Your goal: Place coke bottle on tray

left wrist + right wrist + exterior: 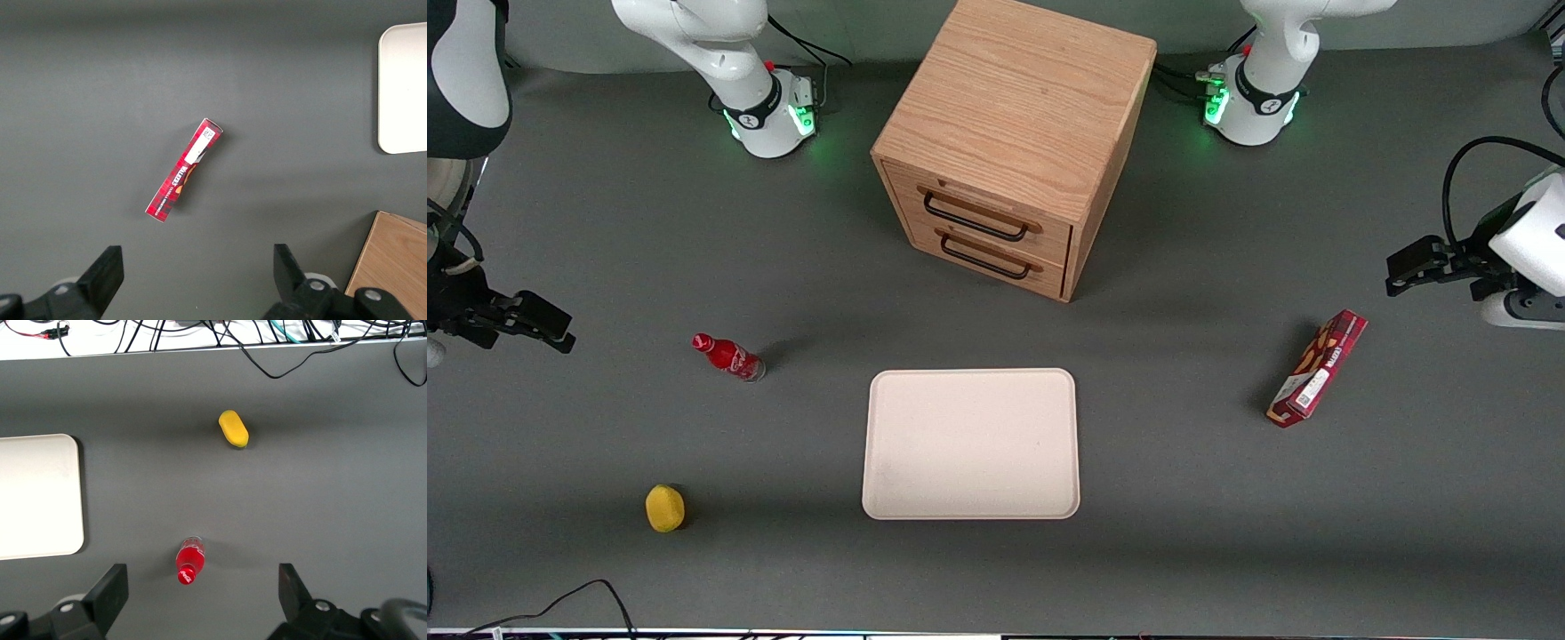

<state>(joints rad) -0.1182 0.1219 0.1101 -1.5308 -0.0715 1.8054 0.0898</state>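
Shows the coke bottle [729, 357] standing on its clear base on the grey table [1192, 533], red cap up, white script visible on the label. Sits apart from the tray [971, 444], toward the working arm's end of the table and about level with the tray's edge farthest from the front camera. Finds the cream tray lying flat in front of the wooden drawer cabinet [1005, 151], nearer to the front camera than the cabinet, with nothing on it. Catches the gripper [551, 331] hanging in the air at the working arm's end of the table, clear of the bottle and not touching it. Looks down from the wrist camera on two black fingers [110, 590] spread wide, with nothing between them but open air and, below, the bottle's cap. Includes a small yellow object [664, 508] resting nearer to the front camera than the bottle and well apart from it. Takes in both cabinet drawers pushed shut, black handles [974, 220] facing the tray. Places a red snack box [1318, 380] toward the parked arm's end of the table, well apart from the tray.
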